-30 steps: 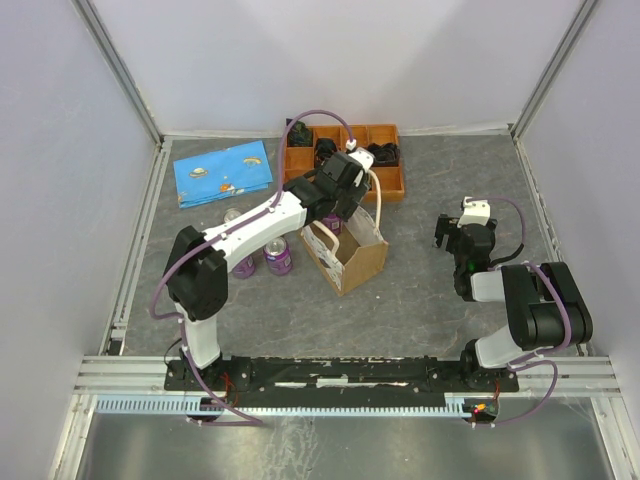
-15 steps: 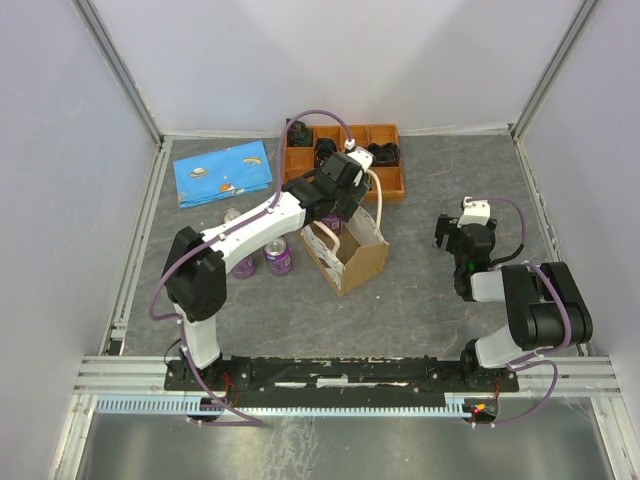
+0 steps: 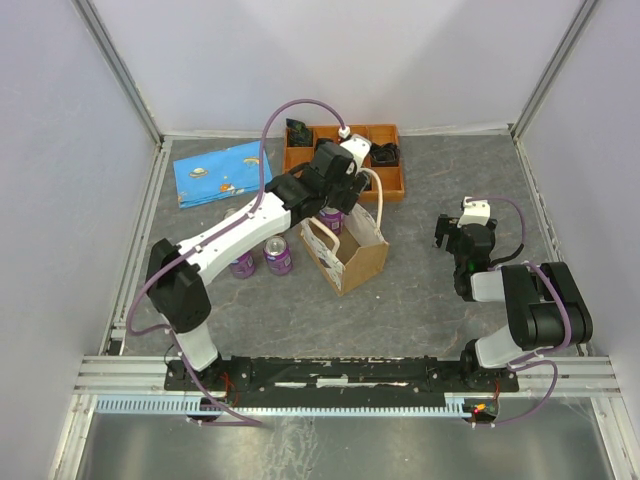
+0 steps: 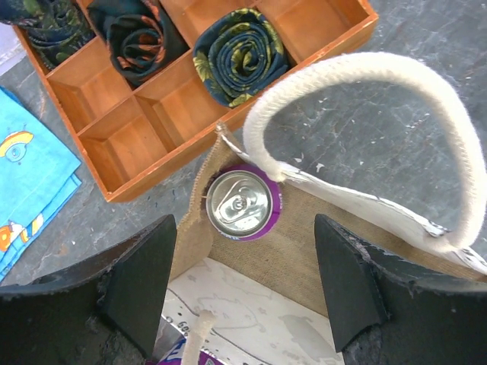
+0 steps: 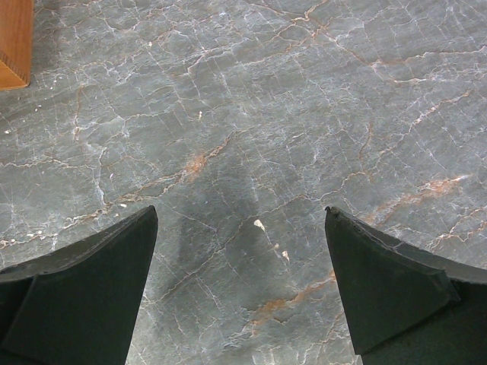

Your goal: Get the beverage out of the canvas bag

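The canvas bag [image 3: 347,252] stands open in the middle of the table, tan with white loop handles [image 4: 365,72]. Inside it, against the far end wall, a purple beverage can [image 4: 242,202] stands upright with its silver top showing. My left gripper [image 4: 243,222] hovers open right above that end of the bag, with the can's top showing between its fingers; it touches nothing. From above, the left gripper [image 3: 335,192] covers the bag's far end. My right gripper [image 3: 455,240] is open over bare table to the right, nothing between its fingers [image 5: 91,266].
An orange compartment tray [image 3: 392,182] with rolled dark cloths [image 4: 240,53] sits just behind the bag. A blue printed cloth [image 3: 225,172] lies at the back left. Two purple cans [image 3: 278,257] stand on the table left of the bag.
The left arm has stretched out, its elbow dropping to the left, and the gripper has shifted a little back over the bag's far end. The right arm has not moved.
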